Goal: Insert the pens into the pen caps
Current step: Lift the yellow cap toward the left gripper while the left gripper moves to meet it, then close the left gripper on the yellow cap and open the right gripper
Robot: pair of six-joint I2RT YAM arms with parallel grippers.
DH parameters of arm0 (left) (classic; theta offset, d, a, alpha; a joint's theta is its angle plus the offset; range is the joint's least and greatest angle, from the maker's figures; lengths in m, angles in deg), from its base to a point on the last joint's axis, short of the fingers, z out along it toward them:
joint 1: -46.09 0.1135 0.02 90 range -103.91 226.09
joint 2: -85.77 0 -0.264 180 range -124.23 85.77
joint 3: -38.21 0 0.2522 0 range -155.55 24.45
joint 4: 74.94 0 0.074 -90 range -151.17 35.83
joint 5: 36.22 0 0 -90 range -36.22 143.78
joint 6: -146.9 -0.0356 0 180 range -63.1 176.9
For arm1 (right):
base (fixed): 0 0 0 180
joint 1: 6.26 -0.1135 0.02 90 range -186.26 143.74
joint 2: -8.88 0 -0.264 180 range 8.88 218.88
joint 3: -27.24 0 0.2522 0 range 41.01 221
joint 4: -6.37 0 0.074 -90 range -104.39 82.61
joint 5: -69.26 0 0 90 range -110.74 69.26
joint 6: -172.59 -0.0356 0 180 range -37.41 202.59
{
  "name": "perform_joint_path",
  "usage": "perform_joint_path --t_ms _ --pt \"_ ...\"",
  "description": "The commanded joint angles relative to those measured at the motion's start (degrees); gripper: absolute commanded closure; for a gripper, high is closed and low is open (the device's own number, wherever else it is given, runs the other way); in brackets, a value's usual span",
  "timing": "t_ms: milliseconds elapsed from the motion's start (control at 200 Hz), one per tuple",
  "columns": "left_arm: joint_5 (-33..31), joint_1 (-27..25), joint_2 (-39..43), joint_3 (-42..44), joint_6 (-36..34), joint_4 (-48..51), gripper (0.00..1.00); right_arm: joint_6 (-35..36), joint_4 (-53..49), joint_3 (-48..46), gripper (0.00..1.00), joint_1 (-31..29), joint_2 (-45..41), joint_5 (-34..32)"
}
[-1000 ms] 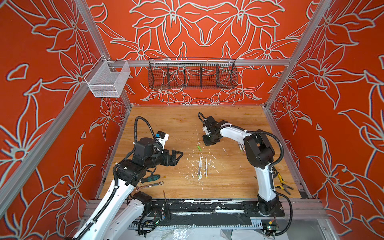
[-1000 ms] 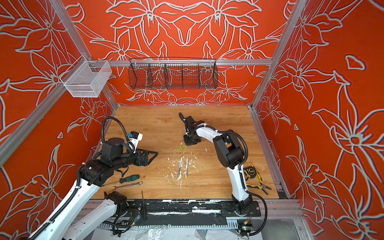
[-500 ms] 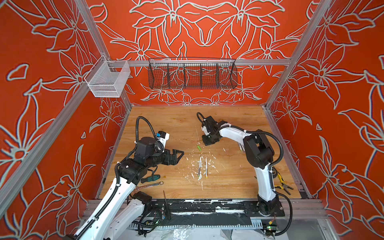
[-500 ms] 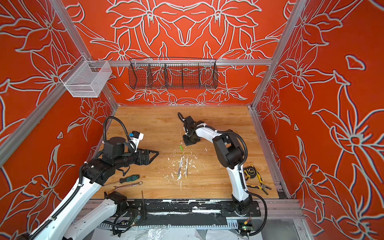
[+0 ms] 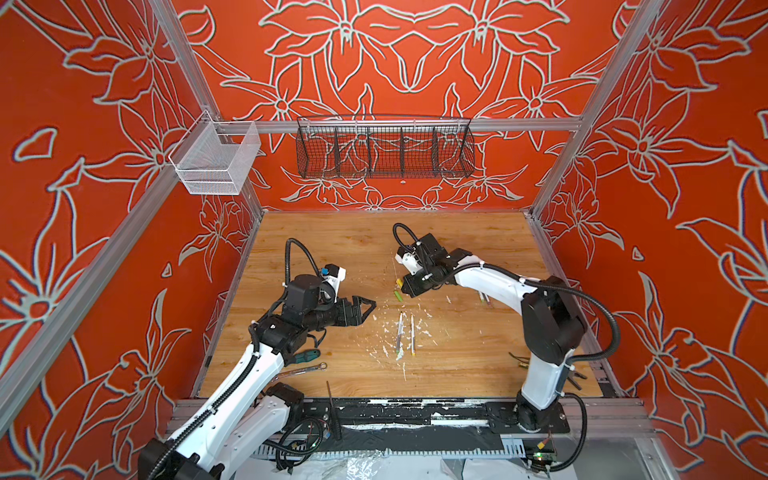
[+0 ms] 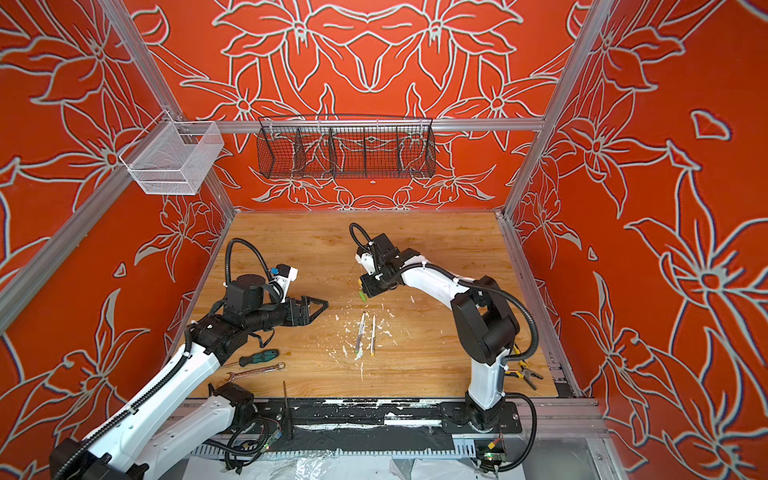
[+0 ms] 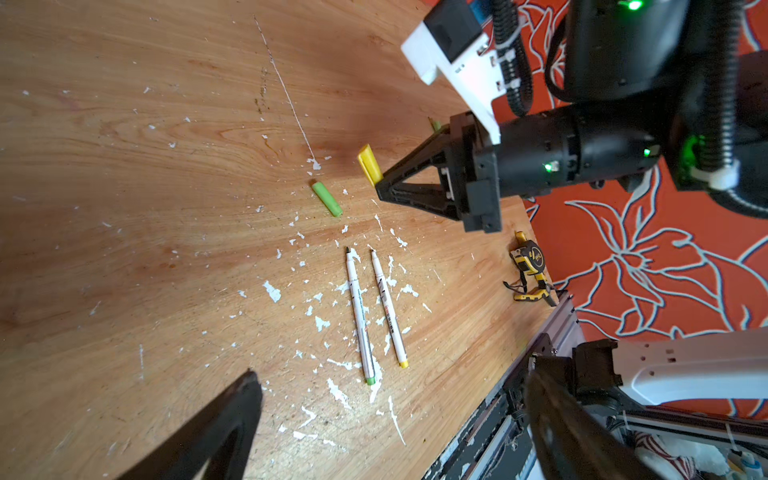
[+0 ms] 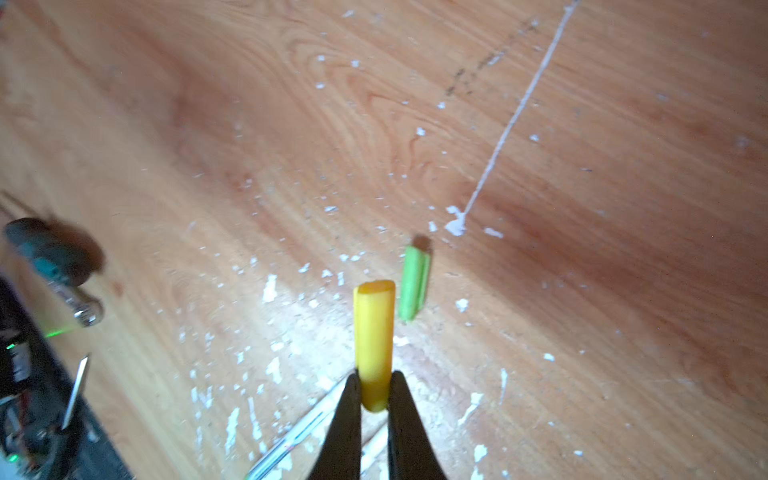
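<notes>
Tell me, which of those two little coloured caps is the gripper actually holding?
The yellow cap, pinched in the right gripper. The green cap lies free on the table beside it, untouched.

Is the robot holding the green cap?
No, the right end effector pinches the yellow cap, while the green cap lies loose on the table.

Matt wood-grain tabletop (image 7: 124, 166) flecked with white chips (image 7: 272, 291); smooth yellow plastic cap (image 8: 374, 328); glossy white pen barrels (image 7: 360, 316)
</notes>
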Motion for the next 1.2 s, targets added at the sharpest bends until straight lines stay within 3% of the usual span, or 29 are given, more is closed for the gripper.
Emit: perform_joint_path --t_ms 0,215,515,686,901,1196 --pt "3.07 0.25 -0.48 1.52 1.94 -8.55 0.03 -1.11 3.36 -2.54 0.92 -1.48 -3.86 8.57" --pt "5.95 0.25 -2.25 3.38 3.56 -15.76 0.01 -5.02 8.74 -6.87 0.92 -6.02 -9.72 14.62" --pt "7.56 0.51 -1.04 3.34 3.75 -16.61 0.05 -10.25 16.44 -10.58 0.93 -9.13 -14.65 18.44" --pt "9.59 0.60 1.91 4.52 4.80 -18.32 0.17 -14.33 22.88 -12.84 0.93 -9.15 -16.87 20.85" --pt "12.00 1.06 4.04 5.27 5.79 -21.12 0.42 -16.64 26.16 -13.30 0.93 -9.25 -16.72 22.25" --pt "12.05 1.48 4.04 5.33 5.71 -21.28 0.54 -17.95 27.39 -12.41 0.93 -9.60 -16.58 23.79"
